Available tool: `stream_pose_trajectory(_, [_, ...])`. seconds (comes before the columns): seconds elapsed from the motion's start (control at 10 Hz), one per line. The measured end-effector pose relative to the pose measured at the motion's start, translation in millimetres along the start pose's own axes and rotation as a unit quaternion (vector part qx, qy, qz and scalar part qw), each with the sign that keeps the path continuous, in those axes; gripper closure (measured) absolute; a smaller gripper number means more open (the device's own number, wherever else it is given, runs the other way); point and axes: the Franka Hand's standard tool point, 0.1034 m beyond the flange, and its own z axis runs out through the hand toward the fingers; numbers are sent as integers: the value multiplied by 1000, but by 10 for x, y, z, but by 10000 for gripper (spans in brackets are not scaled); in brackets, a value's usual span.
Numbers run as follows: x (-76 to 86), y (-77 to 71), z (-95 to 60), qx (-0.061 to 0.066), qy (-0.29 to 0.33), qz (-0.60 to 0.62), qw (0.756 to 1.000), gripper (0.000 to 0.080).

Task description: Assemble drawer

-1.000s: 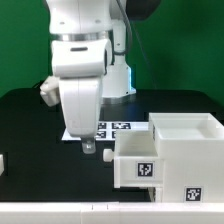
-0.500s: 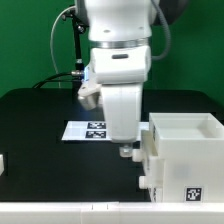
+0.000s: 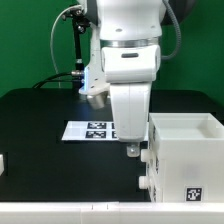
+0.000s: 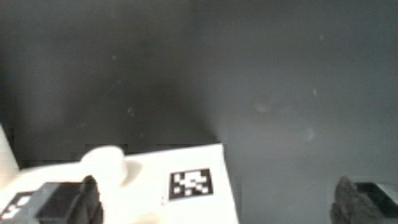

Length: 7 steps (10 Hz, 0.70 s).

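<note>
Beside shell: two-finger gripper point(image 3: 133, 150), fingers apart, empty.
Progress: white plastic tagged drawer shell point(image 3: 186, 155) apparently part-fitted; knobbed tray point(image 4: 125, 180) pushed in.

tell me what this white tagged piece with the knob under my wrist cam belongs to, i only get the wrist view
observer: It looks like the knobbed side of the drawer, a white cube-like shell at the exterior view's right. The end effector hangs open just beside that side.
operator: anything else around
observer: The marker board lies flat further back, and a small white part sits at the exterior view's left edge.
operator: shell closed on top
observer: No, its top shows an open recess inside a raised rim.
</note>
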Motion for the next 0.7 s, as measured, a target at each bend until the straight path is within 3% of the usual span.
stream_pose_trajectory(0.4, [-391,-14,-82,-2,-8,-13,1000,150])
stream_pose_trajectory(0.7, [-354,-20,-59,-1,-7,-16,1000,150])
